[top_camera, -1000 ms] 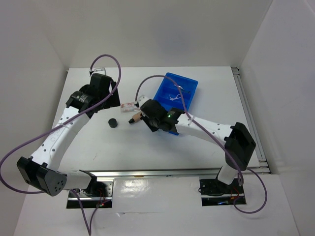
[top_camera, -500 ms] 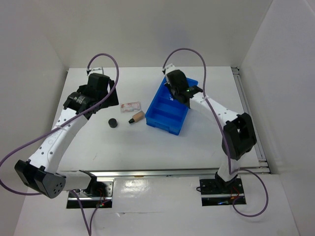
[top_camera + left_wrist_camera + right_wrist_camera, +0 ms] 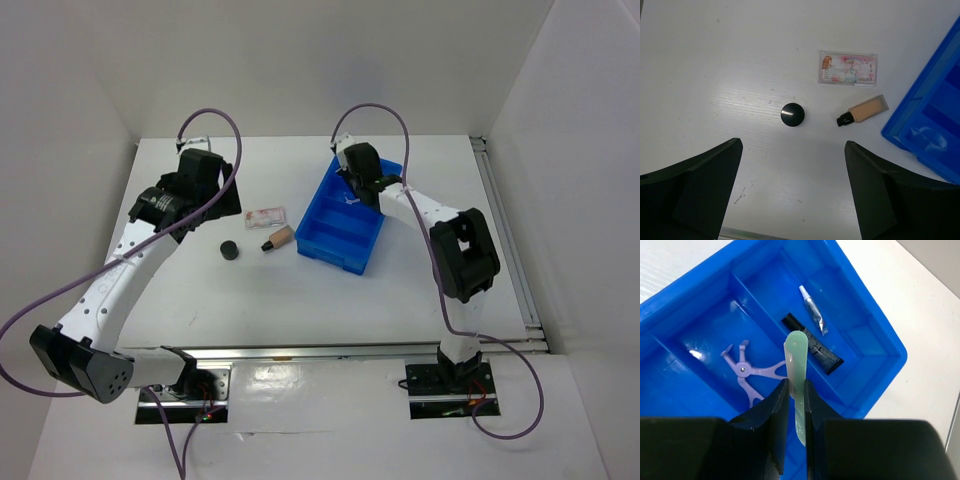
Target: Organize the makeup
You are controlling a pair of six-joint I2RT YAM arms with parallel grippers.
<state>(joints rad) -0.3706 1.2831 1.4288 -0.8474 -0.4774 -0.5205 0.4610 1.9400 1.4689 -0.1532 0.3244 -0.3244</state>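
Right wrist view: the right claw (image 3: 795, 385) pinches a pale green strip (image 3: 796, 355) over the blue tray (image 3: 695, 325); left claw (image 3: 792, 146) gapes empty.

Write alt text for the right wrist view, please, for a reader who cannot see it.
The right gripper is shut on a pale green strip above a blue tray. In the tray, a purple tool lies on one side of a divider, a black stick and a silvery tube on the other.
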